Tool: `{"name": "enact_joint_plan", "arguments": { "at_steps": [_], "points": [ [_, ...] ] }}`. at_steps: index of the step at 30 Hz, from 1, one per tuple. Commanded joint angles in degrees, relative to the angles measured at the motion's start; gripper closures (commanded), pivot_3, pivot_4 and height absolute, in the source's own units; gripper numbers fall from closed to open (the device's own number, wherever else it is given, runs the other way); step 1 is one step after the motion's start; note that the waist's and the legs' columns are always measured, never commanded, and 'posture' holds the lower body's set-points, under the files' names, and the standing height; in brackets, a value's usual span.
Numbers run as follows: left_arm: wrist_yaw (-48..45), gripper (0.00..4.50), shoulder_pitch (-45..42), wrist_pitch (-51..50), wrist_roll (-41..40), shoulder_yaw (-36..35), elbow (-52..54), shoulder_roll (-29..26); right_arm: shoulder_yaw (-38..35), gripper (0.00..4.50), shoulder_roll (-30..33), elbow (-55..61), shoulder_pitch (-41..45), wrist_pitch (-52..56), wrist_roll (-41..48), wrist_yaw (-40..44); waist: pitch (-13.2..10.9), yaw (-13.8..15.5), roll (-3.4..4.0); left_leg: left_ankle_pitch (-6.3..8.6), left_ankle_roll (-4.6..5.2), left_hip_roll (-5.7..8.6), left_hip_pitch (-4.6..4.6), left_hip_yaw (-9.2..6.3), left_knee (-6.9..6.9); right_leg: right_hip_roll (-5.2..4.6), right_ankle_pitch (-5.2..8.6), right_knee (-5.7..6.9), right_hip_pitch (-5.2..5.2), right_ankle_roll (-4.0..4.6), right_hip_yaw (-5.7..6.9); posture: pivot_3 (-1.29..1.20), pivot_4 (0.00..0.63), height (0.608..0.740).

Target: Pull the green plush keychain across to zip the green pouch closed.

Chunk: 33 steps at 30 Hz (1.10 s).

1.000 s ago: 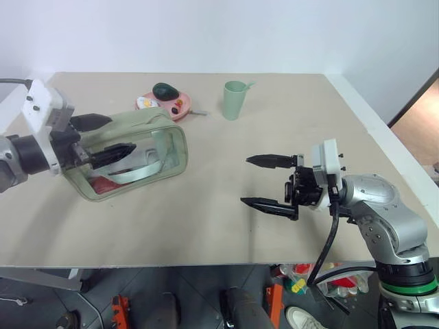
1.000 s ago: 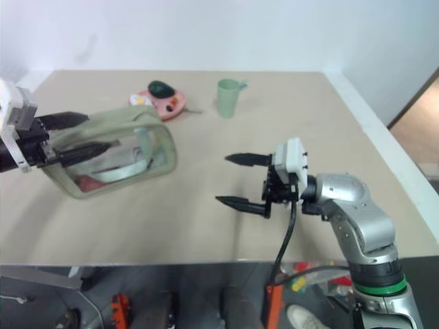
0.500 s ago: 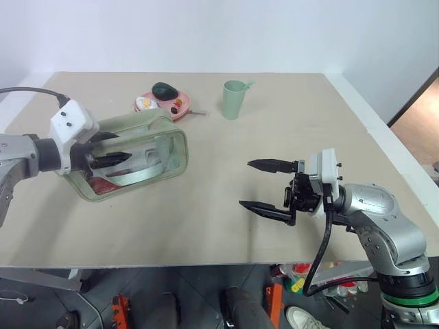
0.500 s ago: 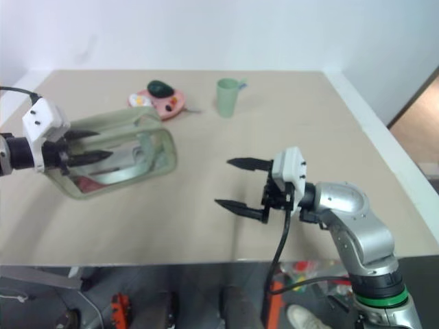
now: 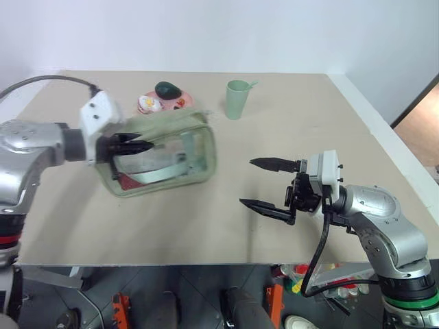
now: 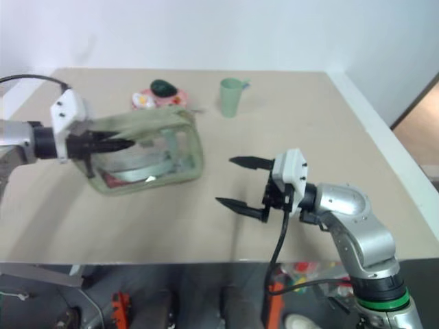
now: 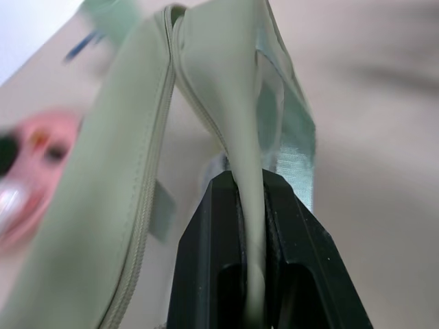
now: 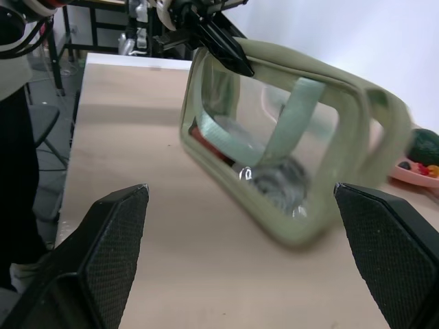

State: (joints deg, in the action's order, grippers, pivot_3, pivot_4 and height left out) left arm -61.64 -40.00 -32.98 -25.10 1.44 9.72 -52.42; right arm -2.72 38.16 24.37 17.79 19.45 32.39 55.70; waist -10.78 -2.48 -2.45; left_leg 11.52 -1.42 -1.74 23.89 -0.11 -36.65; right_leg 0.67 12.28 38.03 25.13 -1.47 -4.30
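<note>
Left gripper (image 5: 140,146): jaws pressed together, pinching a fold of the green pouch's top fabric beside the open zipper; the left wrist view shows the pale cloth squeezed between the two black fingers (image 7: 206,267).
Right gripper (image 5: 264,184): jaws spread wide, holding nothing, hovering over bare bench at about 4 o'clock from the pouch and well apart from it, tips aimed toward the pouch.
Green pouch (image 5: 171,154): left half of the bench, tilted, its near end lifted where the left gripper grips it; clear side panel faces the head camera, pale green strap (image 8: 291,120) runs across that panel, a reddish item (image 5: 127,181) lies inside at the low corner.
Zipper (image 7: 147,199): the two fabric edges stand apart along the top.
Green plush keychain: cannot be made out in any view.
Pink plate (image 5: 164,103): just behind the pouch at 12 o'clock, carrying a dark green avocado-shaped item (image 5: 167,90) and small coloured pieces.
Pale green cup (image 5: 236,99): upright, at 1 o'clock from the pouch, near the far edge, apart from the plate.
Bench (image 5: 288,137): beige top, white wall behind it.
</note>
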Motion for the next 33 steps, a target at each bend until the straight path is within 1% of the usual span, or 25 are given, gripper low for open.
{"name": "enact_joint_plan", "arguments": {
  "at_steps": [1,5,8,11,16,20,22,27,31,32,33],
  "points": [
    [0.72,4.48,-3.13,-0.89,0.01,1.77,4.28,1.8,-3.12,0.0,1.08,-0.5,1.52,-1.19,-0.09,-0.72,0.0,-0.04,0.0,0.0,0.0,0.0,0.0,0.0,0.0,0.0,0.0,0.0,0.0,0.0,0.0,0.0,0.15,0.74],
    [2.77,4.48,-4.87,-2.28,1.7,5.75,5.74,6.19,-4.18,0.0,1.8,-2.1,1.73,-1.87,-0.81,-1.0,0.0,-0.22,0.0,0.0,0.0,-0.01,-0.06,-0.03,0.0,0.04,-0.01,0.05,0.0,0.0,0.0,0.0,0.15,0.74],
    [4.91,4.48,-6.11,-5.34,1.98,7.49,6.38,9.09,-4.75,0.0,2.06,-2.83,1.61,-2.26,-1.36,-1.39,0.0,-0.17,0.0,-0.02,0.03,-0.02,-0.12,-0.11,0.01,0.06,-0.01,0.11,-0.05,0.0,0.04,0.0,0.15,0.74],
    [6.34,4.48,-6.99,-7.24,3.12,9.01,6.86,10.68,-5.17,0.0,2.21,-3.0,1.34,-2.29,-1.47,-1.69,0.0,-0.19,0.01,-0.05,0.04,0.0,-0.12,-0.13,-0.01,0.06,-0.01,0.12,-0.06,0.0,0.04,0.0,0.15,0.74],
    [7.15,4.48,-8.61,-11.67,1.23,10.27,9.02,14.34,-5.24,0.0,1.89,-2.69,0.9,-2.13,-1.6,-2.25,0.0,-0.14,0.01,-0.06,0.04,0.05,-0.12,-0.14,-0.07,0.03,-0.02,0.11,-0.12,-0.02,0.03,0.0,0.15,0.74],
    [7.02,4.48,-8.1,-14.09,0.68,10.17,9.62,15.06,-4.95,0.0,1.68,-2.5,0.9,-2.11,-1.67,-2.59,0.0,-0.14,0.01,-0.05,0.04,0.06,-0.12,-0.14,-0.07,0.02,-0.03,0.11,-0.12,-0.03,0.02,0.0,0.15,0.74],
    [5.79,3.61,-8.45,-15.86,-1.31,8.5,9.96,14.32,-4.95,0.0,1.71,-2.55,0.96,-2.09,-1.65,-2.56,0.0,-0.14,0.01,-0.06,0.04,0.06,-0.15,-0.15,-0.07,0.03,-0.03,0.12,-0.13,-0.03,0.03,0.0,0.15,0.74],
    [1.97,1.97,-9.76,-16.17,-3.66,4.93,8.7,9.17,-5.73,0.0,2.25,-3.59,1.74,-2.06,-1.53,-2.27,0.0,-0.41,0.02,-0.07,0.04,0.03,-0.17,-0.15,-0.07,0.06,-0.04,0.14,-0.11,-0.01,0.03,0.0,0.15,0.74],
    [0.5,0.6,-9.23,-18.37,-9.71,-1.26,6.69,7.55,-6.47,0.0,2.82,-4.93,2.77,-1.91,-1.34,-1.96,0.0,-0.34,0.02,-0.07,0.05,0.02,-0.22,-0.16,-0.03,0.06,-0.03,0.14,-0.14,-0.01,0.05,0.0,0.15,0.74],
    [0.39,0.26,-8.88,-19.8,-12.25,-3.42,6.39,7.73,-6.6,0.0,3.05,-5.41,3.02,-2.02,-1.37,-1.76,0.0,-0.3,0.02,-0.07,0.05,0.02,-0.21,-0.16,-0.03,0.06,-0.03,0.14,-0.14,-0.01,0.05,0.0,0.15,0.74],
    [0.38,0.01,-8.5,-21.22,-14.56,-5.32,6.27,7.83,-6.71,0.0,3.27,-5.83,3.21,-2.13,-1.41,-1.58,0.0,-0.3,0.02,-0.07,0.05,0.02,-0.2,-0.16,-0.04,0.05,-0.03,0.14,-0.14,-0.01,0.05,0.0,0.15,0.74]
  ]
}}
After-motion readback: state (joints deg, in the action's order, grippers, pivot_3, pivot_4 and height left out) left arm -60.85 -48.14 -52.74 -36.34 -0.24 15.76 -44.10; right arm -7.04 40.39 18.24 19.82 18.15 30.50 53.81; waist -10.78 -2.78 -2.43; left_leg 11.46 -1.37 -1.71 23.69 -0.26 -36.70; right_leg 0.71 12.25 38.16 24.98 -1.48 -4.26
